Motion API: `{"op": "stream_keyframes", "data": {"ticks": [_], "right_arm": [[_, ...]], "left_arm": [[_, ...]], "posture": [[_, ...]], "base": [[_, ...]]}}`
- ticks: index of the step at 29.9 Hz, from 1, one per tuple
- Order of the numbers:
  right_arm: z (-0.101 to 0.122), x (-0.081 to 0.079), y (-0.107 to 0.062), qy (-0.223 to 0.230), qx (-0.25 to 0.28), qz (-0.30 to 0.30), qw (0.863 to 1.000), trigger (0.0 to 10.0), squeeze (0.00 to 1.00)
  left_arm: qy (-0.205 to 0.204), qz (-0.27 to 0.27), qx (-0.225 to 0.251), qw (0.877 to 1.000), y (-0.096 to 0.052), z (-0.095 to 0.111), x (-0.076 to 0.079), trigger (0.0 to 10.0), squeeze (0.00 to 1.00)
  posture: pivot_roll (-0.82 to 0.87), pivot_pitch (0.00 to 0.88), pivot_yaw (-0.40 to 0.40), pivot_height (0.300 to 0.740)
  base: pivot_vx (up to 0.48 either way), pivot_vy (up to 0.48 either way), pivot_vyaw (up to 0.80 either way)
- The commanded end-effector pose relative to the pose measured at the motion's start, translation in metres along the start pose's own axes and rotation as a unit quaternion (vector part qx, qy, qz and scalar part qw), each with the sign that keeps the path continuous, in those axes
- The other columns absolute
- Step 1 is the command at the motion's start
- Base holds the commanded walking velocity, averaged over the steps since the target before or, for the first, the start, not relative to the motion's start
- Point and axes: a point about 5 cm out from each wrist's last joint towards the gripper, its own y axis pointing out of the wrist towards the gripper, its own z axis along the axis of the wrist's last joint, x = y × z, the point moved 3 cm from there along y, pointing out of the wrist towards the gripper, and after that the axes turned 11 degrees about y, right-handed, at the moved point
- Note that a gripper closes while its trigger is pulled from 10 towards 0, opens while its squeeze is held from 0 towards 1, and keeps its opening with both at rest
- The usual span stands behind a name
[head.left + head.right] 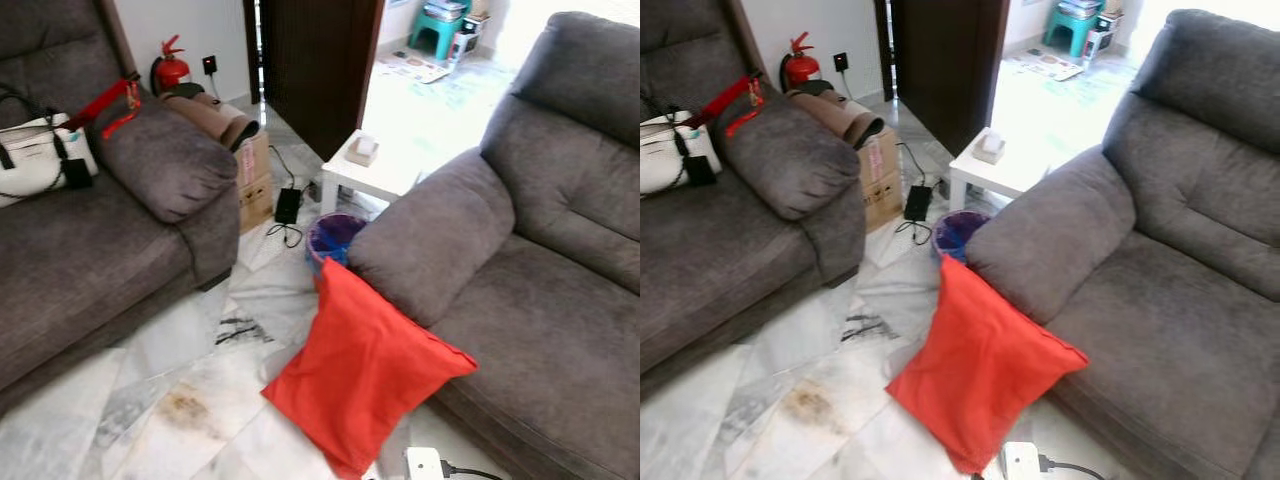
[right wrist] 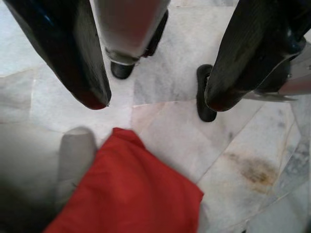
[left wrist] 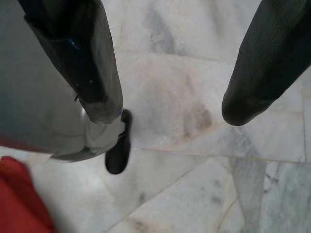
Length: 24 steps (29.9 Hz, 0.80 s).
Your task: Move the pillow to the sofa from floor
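One red pillow (image 1: 362,375) stands tilted on the marble floor (image 1: 170,400) at lower centre, leaning against the front of the grey sofa (image 1: 540,310) on the right. Left end effector (image 3: 167,109) and right end effector (image 2: 153,99) both hang spread above the floor, the right one seemingly over the pillow's corner.

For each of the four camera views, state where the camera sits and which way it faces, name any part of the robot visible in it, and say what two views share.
Left eye view: on the head, facing forward and down at the red pillow leaning against the right sofa.
Right eye view: beside it, same scene.
Left wrist view: looks down along the open left gripper at the marble floor; a robot foot shows.
Right wrist view: looks down past the open right gripper at the pillow.
Shared: the pillow appears in both wrist views.
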Motion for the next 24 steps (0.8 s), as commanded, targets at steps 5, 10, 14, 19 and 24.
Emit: {"op": "stream_keyframes", "data": {"ticks": [5,10,14,19,24], "right_arm": [[-0.0069,0.0072,-0.0024,0.004,-0.01,-0.01,1.0,10.0,0.0],[-0.0071,0.0068,-0.0024,0.005,-0.01,-0.009,1.0,10.0,0.0],[-0.0071,0.0067,-0.0025,0.006,-0.009,-0.009,1.0,10.0,0.0],[-0.007,0.0064,-0.0024,0.007,-0.008,-0.009,1.0,10.0,0.0],[-0.0066,0.0068,-0.0025,0.008,-0.008,-0.008,1.0,10.0,0.0]], "left_arm": [[0.004,-0.009,-0.02,1.0,-0.0022,-0.0115,0.0055,10.0,0.0],[0.004,-0.008,-0.021,1.0,-0.0023,-0.0118,0.005,10.0,0.0],[-0.003,-0.005,-0.024,1.0,-0.0024,-0.0129,0.0047,10.0,0.0],[-0.009,-0.004,-0.02,1.0,-0.0025,-0.0125,0.0048,10.0,0.0],[-0.015,-0.003,-0.018,1.0,-0.0025,-0.0122,0.0053,10.0,0.0]], "posture": [[0.14,0.166,-0.044,0.74],[0.14,0.164,-0.043,0.74],[0.14,0.164,-0.043,0.74],[0.14,0.164,-0.043,0.74],[0.14,0.163,-0.045,0.74]], "base": [[0.0,-0.48,0.0],[0.0,-0.454,0.0],[0.0,-0.067,0.0],[0.0,0.0,0.0],[0.0,0.0,0.0]]}}
